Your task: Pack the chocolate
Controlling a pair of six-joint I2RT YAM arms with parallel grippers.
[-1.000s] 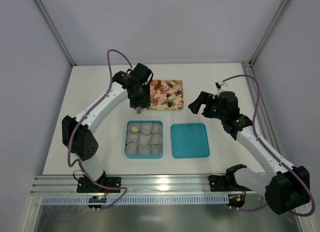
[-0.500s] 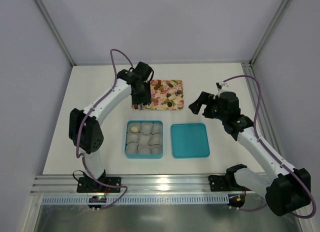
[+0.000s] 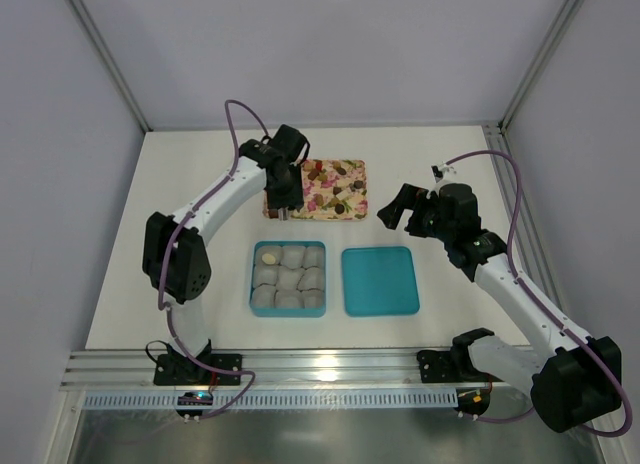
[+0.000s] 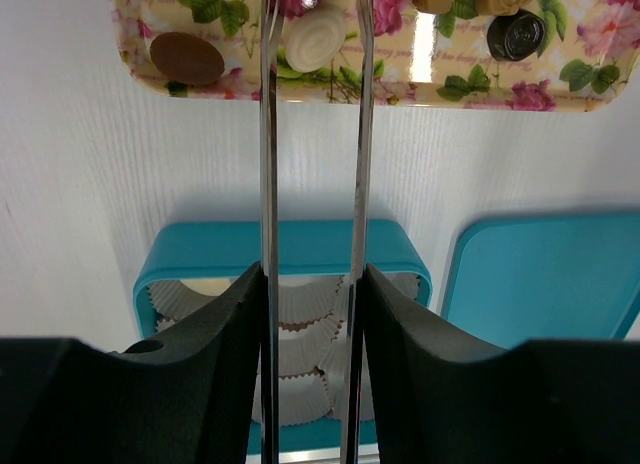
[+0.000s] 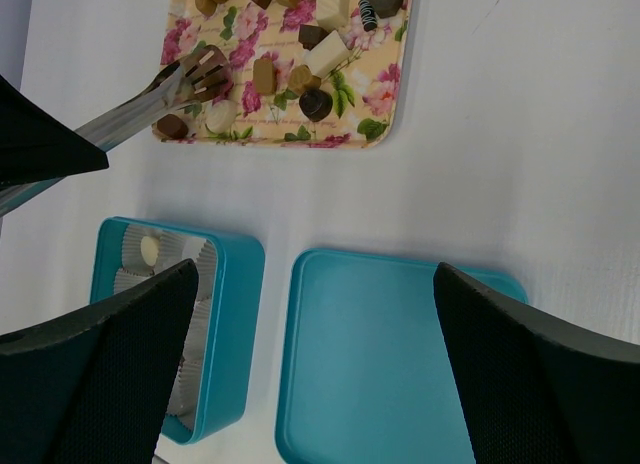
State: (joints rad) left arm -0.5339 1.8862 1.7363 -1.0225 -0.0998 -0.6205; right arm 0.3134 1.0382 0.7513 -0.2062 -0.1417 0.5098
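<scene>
Left gripper (image 4: 312,304), clamping metal tongs (image 4: 312,134), is what I am steering: I am centring the half-closed blades around the white chocolate (image 4: 315,39) before squeezing.

No legible text, label, brand, number or sign was found in any view. The floral tray (image 4: 560,79) carried faint script-like lines in its print, at about twelve o'clock in the left wrist view, too small and blurred to be read. No other surface bore markings.
</scene>
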